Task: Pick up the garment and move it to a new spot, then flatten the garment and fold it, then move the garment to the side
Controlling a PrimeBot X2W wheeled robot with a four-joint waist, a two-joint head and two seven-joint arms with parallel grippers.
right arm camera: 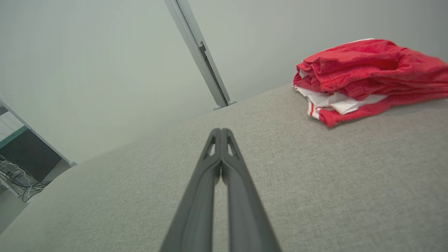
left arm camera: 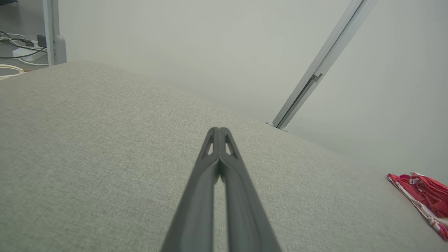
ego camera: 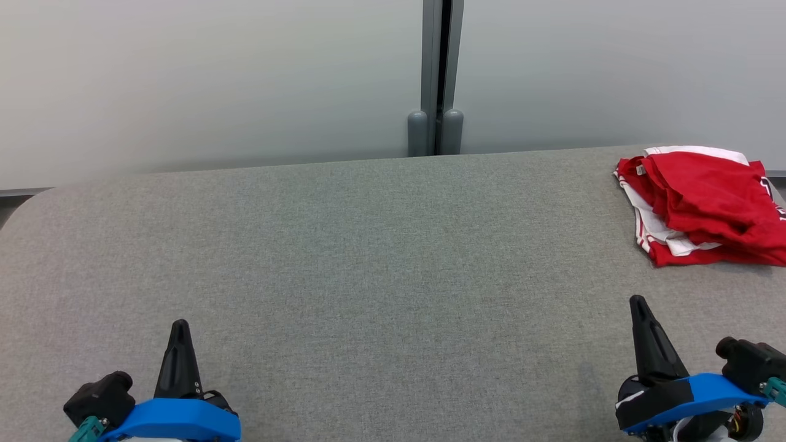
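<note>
Lab-like room: grey partition panels (ego camera: 215,80), floor cables (left arm camera: 19,52), padded table (ego camera: 368,276).

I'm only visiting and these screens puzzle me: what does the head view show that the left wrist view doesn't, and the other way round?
The head view adds the right gripper, shut, at lower right, and the blue plastic wrist brackets. The left wrist view adds loose cables at its upper left. Shared: the grey fabric-covered table, the bunched red and white garment lying on it towards the robot's right, the grey metal partition post behind, and the left gripper, shut and holding nothing.
</note>
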